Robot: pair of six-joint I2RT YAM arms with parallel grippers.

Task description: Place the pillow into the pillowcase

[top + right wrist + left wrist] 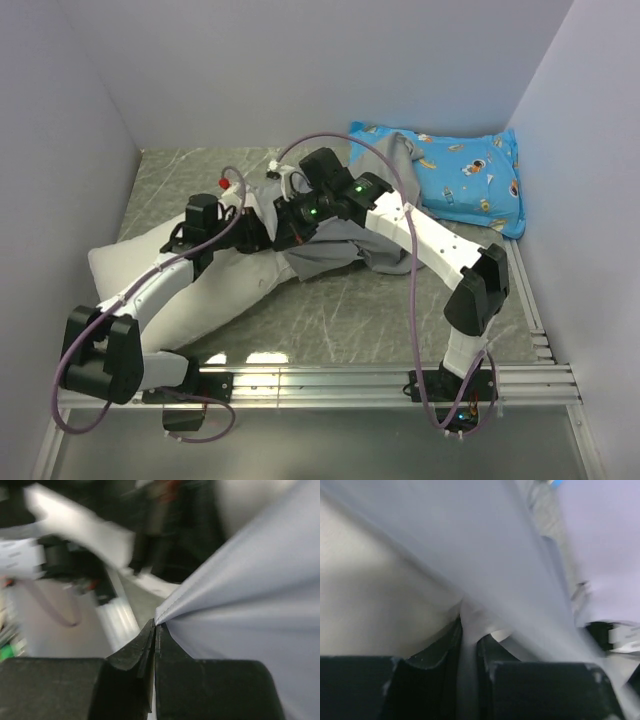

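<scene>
The white pillow (200, 290) lies at the left of the table, one end toward the middle. The grey pillowcase (340, 248) lies wrinkled in the middle, over that end of the pillow. My left gripper (252, 236) is shut on a fold of the pillowcase; in the left wrist view the fabric (495, 555) runs between the jaws (469, 630), with the pillow (370, 595) beside them. My right gripper (284, 232) is close beside the left one. In the right wrist view it (155, 625) is shut on the pillowcase's (250, 605) seamed edge, pulled taut.
A blue cartoon-printed pillow (462, 176) lies at the back right against the wall. White walls enclose the table on three sides. A metal rail (380, 380) runs along the near edge by the arm bases.
</scene>
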